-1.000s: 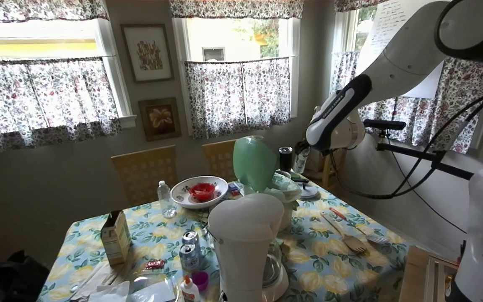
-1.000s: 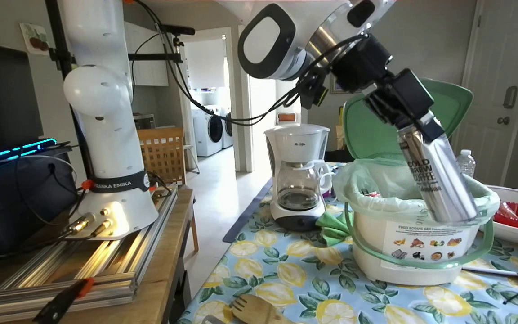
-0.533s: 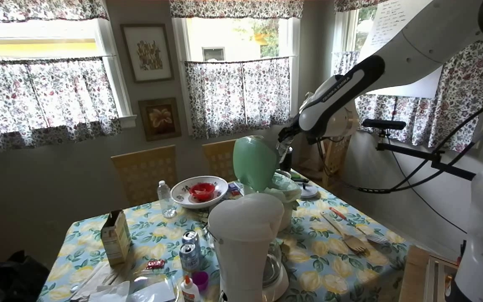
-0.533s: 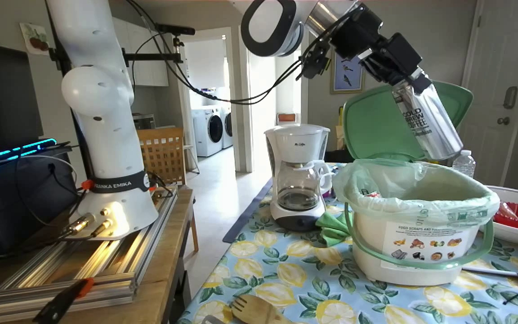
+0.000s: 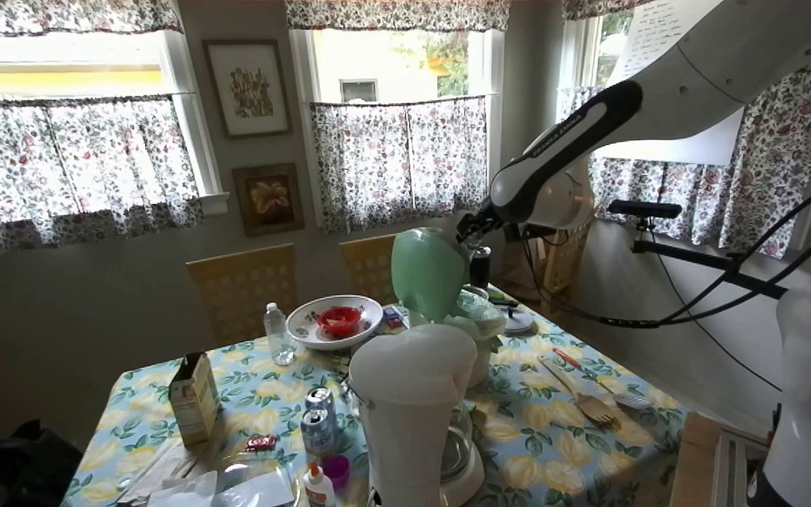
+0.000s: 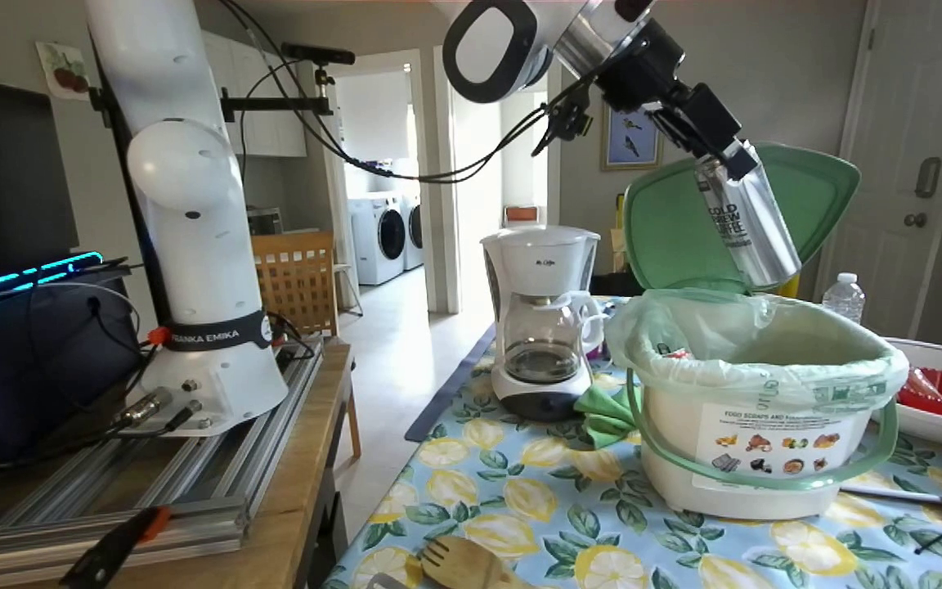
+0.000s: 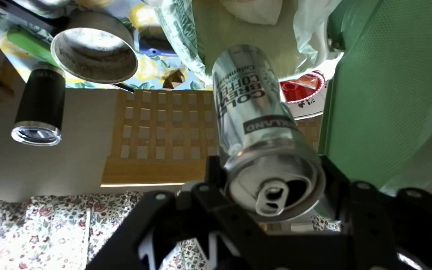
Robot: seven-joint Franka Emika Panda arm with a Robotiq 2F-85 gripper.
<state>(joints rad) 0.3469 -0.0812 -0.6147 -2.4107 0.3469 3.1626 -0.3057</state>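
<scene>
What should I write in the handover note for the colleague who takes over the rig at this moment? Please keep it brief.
Gripper: shut on the silver can, near its top.
Can: opened, tilted, in the air; in an exterior view it appears above the lined bin, apart from its rim. Whether it is squarely over the opening, I cannot tell.
Bin: on the table, green lid raised.
Done: can gripped and held clear of the table; lid open.
Left: can not yet released or set down.
</scene>
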